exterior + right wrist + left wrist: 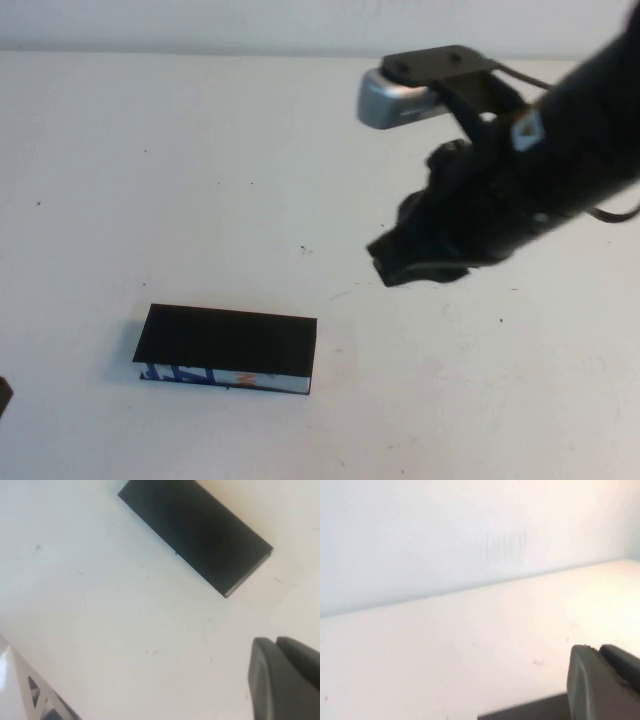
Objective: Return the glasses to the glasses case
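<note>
The glasses case (227, 348) lies closed near-left on the counter (200, 180); probably light and rigid, best gripped across its short sides. Right claw (420, 262) hovers right; left claw (605, 685) is near-left. Both claws are shut and empty; no glasses are visible.

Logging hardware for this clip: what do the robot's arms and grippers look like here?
The right arm is glossy black, with a silver-grey camera module on a black bracket, a thin black cable, and a small pale diamond-shaped sticker. The right gripper is blocky matte black. The left gripper shows only dark grey rounded fingers at the wrist view's edge.
</note>
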